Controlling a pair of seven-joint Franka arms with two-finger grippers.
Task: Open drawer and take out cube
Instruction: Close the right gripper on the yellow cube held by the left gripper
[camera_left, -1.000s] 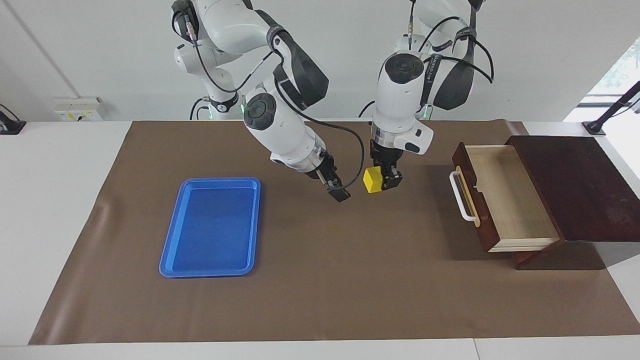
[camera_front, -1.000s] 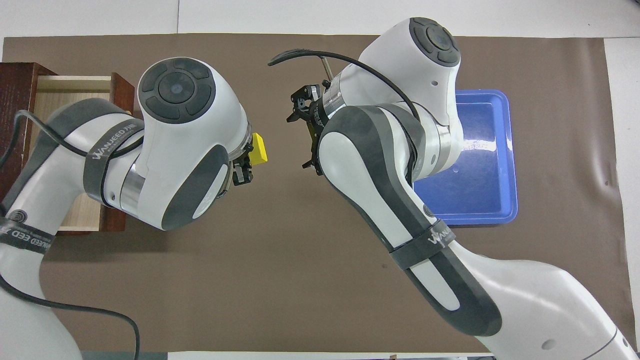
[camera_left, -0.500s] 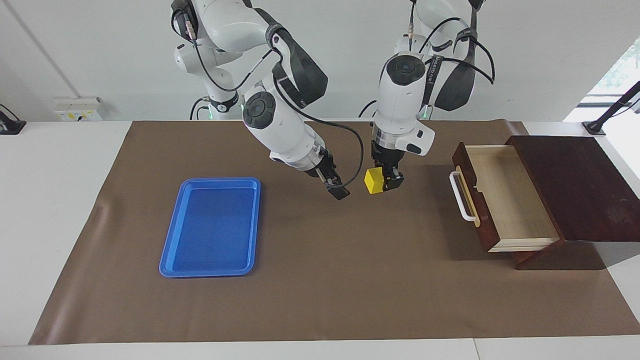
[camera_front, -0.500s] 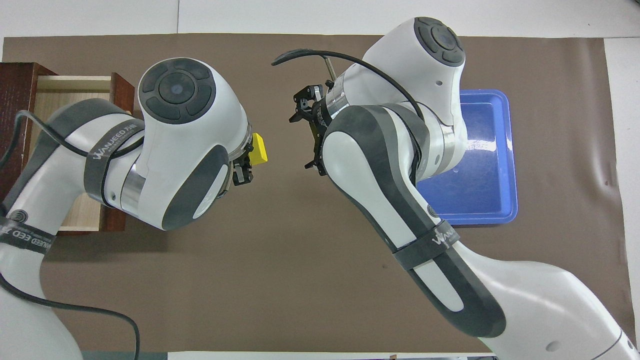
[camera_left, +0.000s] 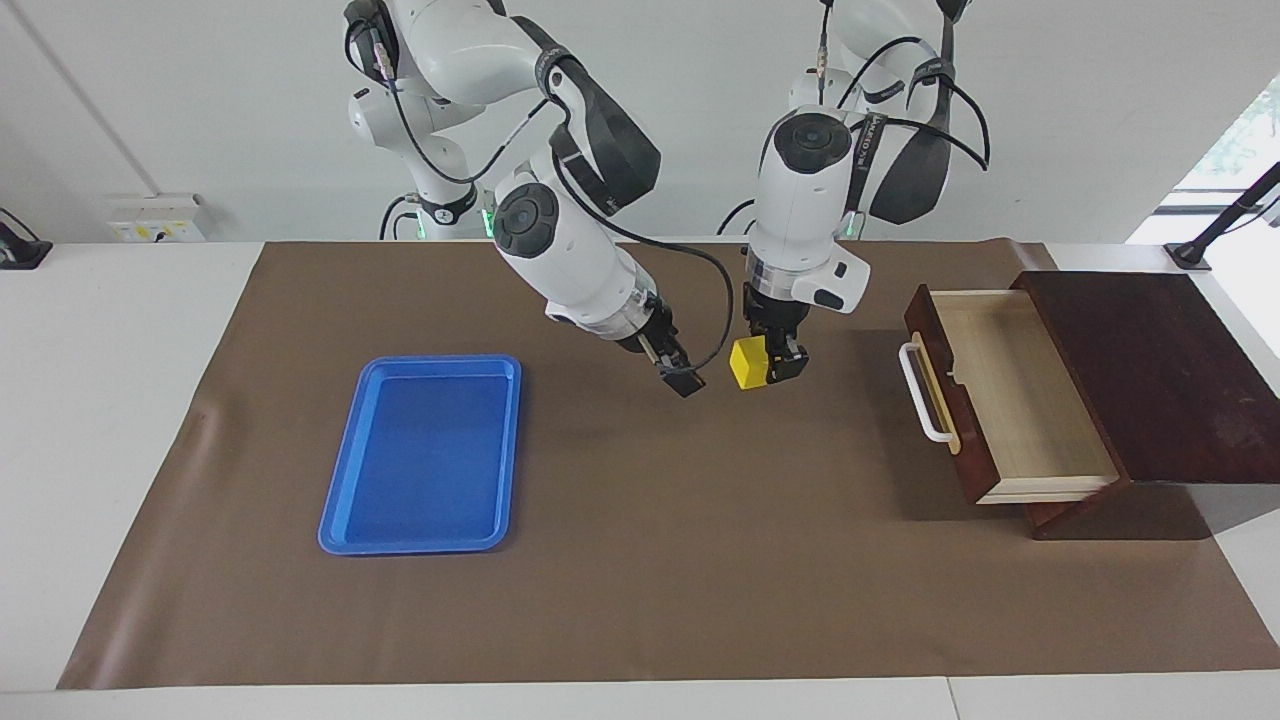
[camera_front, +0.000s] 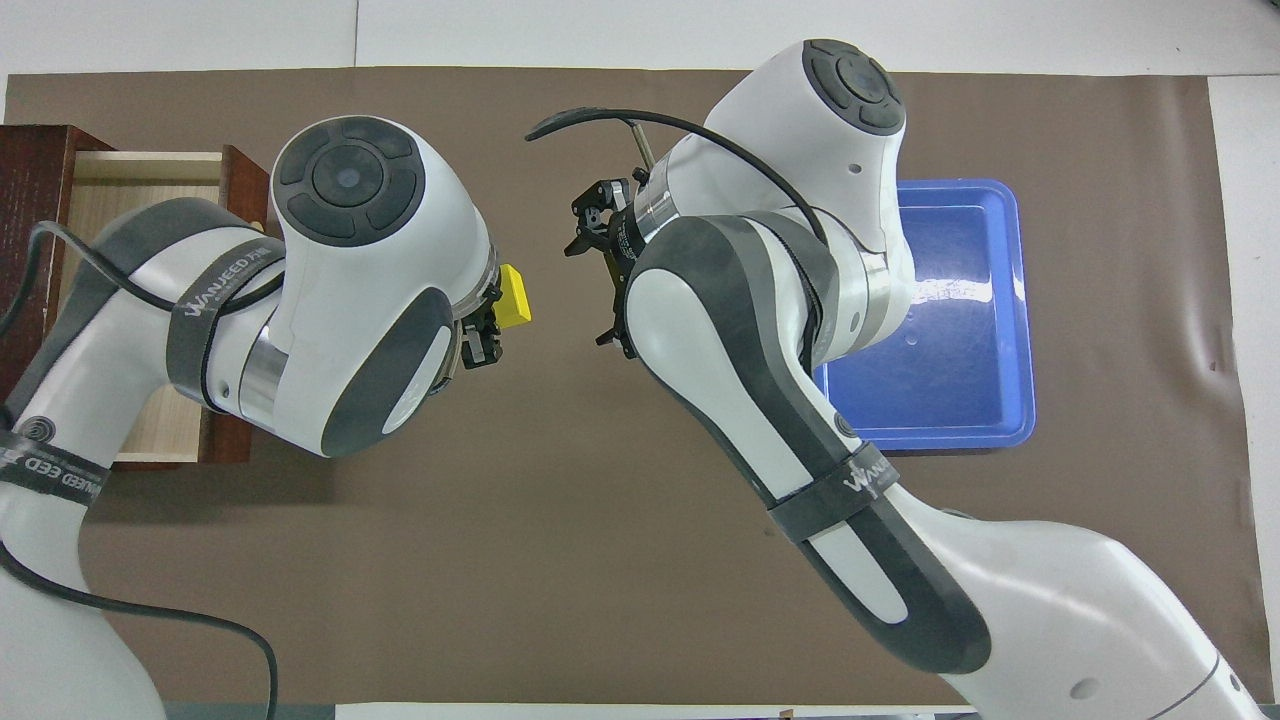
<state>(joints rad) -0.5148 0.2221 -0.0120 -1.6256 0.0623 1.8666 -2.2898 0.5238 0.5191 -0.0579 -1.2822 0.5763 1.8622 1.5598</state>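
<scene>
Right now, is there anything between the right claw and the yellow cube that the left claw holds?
Nothing visible. The cube sits in the left claw above the brown mat. The right claw is beside it, with only open air between them.

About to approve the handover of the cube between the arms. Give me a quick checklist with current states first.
1. Drawer pulled out, its pale inside bare: ok.
2. Cube out of the drawer and held up in the left gripper, over the brown mat: ok.
3. Cube's side toward the right gripper left uncovered: ok.
4. Right gripper beside the cube with a gap between them, not touching: ok.
5. Right gripper open wide enough for the cube: ok.
6. Blue tray bare, toward the right arm's end of the table: ok.
</scene>
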